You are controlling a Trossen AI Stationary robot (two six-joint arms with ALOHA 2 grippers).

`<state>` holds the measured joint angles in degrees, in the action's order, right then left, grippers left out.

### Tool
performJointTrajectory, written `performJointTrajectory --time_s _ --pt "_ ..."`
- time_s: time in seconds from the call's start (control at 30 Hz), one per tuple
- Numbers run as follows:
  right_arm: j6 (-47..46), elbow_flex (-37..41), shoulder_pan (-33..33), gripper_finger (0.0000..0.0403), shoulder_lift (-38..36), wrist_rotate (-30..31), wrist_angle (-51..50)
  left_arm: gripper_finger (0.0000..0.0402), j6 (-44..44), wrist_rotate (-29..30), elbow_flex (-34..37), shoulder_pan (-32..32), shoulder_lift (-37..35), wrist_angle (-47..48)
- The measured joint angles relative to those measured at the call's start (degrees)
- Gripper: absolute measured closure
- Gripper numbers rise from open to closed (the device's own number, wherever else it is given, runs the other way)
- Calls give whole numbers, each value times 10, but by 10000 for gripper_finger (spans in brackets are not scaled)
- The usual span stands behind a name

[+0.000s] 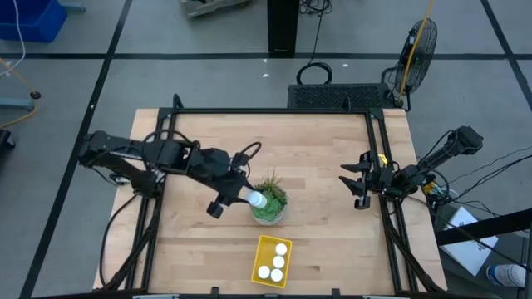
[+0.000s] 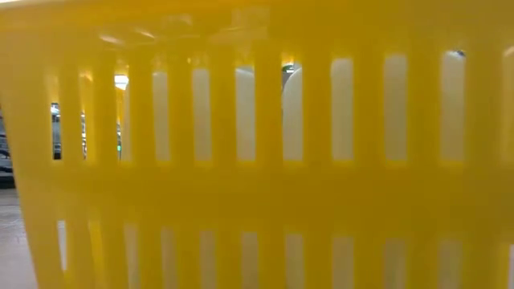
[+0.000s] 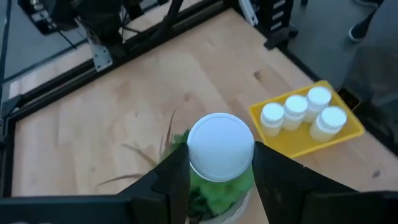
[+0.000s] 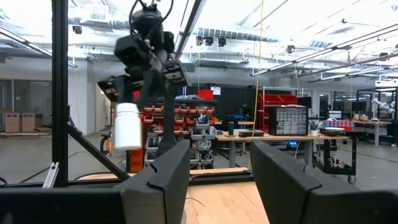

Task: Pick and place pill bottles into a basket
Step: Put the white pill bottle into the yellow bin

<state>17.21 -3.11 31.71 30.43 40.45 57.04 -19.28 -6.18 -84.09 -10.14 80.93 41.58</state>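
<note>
Four pill bottles [image 1: 277, 259] upright inside the basket [image 1: 262, 252], caps up, touching one another in a short row; basket at the near edge of the table [image 1: 316, 154], just in front of the potted plant [image 1: 270, 205]. Basket's slotted yellow wall [image 2: 257, 189] fills the low view; pale bottle shapes visible through the slots. Fifth pill bottle [image 1: 258, 199] clamped between the fingers of the left gripper [image 1: 235, 196], held above the potted plant at its left rim, clear of the table. In the left wrist view, round white cap [image 3: 220, 147] seated between the two dark fingers [image 3: 173, 180], green leaves [image 3: 219, 188] directly beneath, basket with its four bottles [image 3: 297, 113] beyond the plant. From the right wrist view, held bottle [image 4: 127, 126] hanging upright in the left gripper [image 4: 138, 74], well above the tabletop. Right gripper [image 1: 360, 183] waiting well to the right of the potted plant, near the table's right rail, fingers [image 4: 163, 171] spread apart and holding nothing. Black floor fan [image 1: 417, 46] on the floor beyond the table's far right corner, well behind the plant.
</note>
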Motion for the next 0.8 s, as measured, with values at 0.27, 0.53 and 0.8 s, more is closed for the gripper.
performJointTrajectory --time_s 0.27,0.53,0.8 --pt "0 0 0 242 0 0 -1 249 40 42 0 -52 0 -41" --pt "0 0 0 243 0 0 -2 250 110 93 0 -94 10 -44" --pt "0 0 0 242 0 0 -3 251 151 89 0 -119 51 -65"
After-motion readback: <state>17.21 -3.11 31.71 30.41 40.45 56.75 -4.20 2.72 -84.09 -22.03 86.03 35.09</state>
